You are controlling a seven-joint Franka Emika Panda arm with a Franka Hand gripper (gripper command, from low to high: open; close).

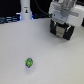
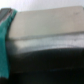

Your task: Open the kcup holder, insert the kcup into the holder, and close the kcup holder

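I've got the white-cased gripper (image 1: 64, 22) up at a pale beige block, its black fingers showing below the housing, wide apart on either side of the block. The tiny round green kcup (image 1: 29, 62), with a blue-and-white mark too small to read, sits well apart from the jaws on the smooth matte white table (image 1: 50, 60). My wrist view is blurred: a glossy black edge of the gripper under a pale flat surface, a teal strip (image 2: 6, 35) alongside, no lettering legible.
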